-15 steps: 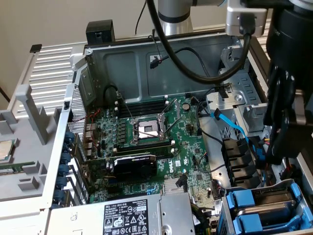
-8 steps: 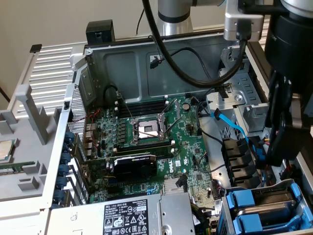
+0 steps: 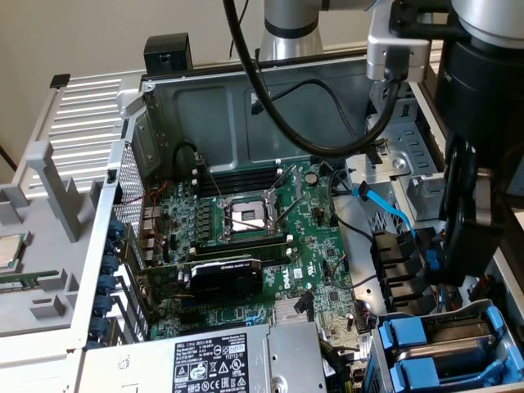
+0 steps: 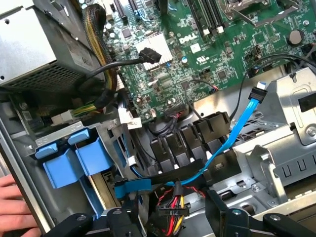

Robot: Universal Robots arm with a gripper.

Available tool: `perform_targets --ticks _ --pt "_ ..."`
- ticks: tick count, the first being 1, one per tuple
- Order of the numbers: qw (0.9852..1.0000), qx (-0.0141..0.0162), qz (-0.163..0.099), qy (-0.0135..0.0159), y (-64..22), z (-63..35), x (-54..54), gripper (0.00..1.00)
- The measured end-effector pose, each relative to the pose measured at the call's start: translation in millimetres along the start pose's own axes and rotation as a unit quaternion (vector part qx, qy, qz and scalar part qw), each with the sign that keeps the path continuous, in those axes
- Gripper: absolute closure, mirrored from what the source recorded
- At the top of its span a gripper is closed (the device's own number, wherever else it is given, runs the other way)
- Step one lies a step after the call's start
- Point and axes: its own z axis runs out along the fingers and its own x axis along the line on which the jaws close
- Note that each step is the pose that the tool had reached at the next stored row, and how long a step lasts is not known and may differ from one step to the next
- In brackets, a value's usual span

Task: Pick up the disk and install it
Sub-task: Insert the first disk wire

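Observation:
My gripper (image 4: 172,217) is open, its two black fingers (image 4: 221,210) spread wide with nothing held. It hangs over the bundle of power wires and black connectors next to the drive cage. In the exterior view the gripper (image 3: 463,260) hangs at the case's right side, just above the cage. Two blue plastic carrier fronts (image 4: 74,158) sit side by side in the drive cage (image 3: 434,348). The disk's silver body shows between the blue parts. A blue data cable (image 4: 236,133) runs loose across the cage beside the gripper.
The open computer case holds a green motherboard (image 3: 246,246), an empty processor socket (image 3: 246,215), a black card (image 3: 225,274) and a grey power supply (image 3: 213,364). A person's hand (image 4: 12,205) rests on the case edge near the blue carriers. A processor chip (image 3: 8,250) lies outside, at the exterior view's left.

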Motion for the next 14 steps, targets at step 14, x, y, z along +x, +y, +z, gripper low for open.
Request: perform_targets --ticks 14 --pt "0.9992 0.0056 0.039 0.0007 1.3 3.0 0.6 0.53"
